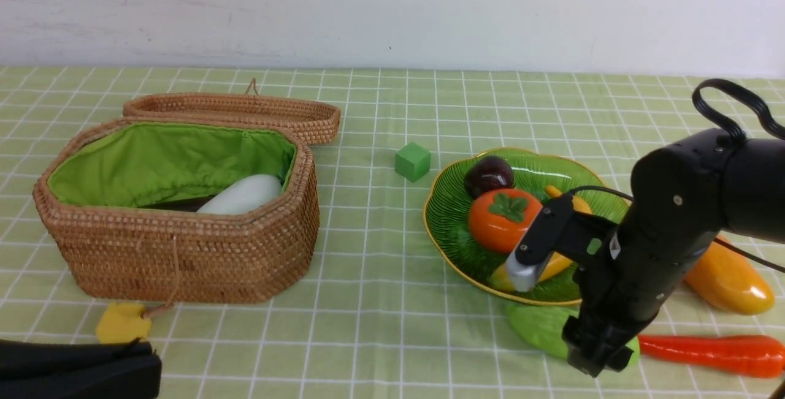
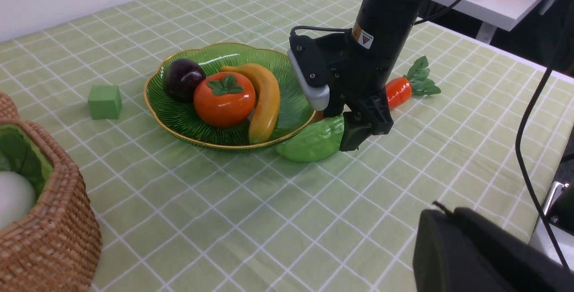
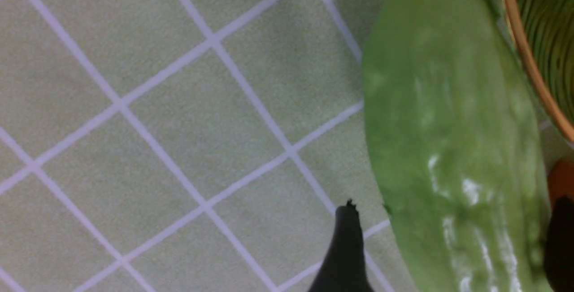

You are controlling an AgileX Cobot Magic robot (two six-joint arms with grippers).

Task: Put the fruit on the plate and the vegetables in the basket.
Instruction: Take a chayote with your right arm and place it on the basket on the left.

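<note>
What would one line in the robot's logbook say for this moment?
right gripper: open, astride gourd | gourd: on table, beside plate | plate: mangosteen, persimmon, banana | left gripper: shut

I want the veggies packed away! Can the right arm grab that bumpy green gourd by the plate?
Probably yes. The right gripper is open over the gourd, a finger on each side; nothing covers it. The plate rim is close beside it.

Basket [image 1: 184, 252] left, radish [image 1: 242, 195] inside, perhaps eggplant [image 1: 176, 205]; plate [image 1: 454, 227] right; gourd [image 1: 539, 325] just before plate.
</note>
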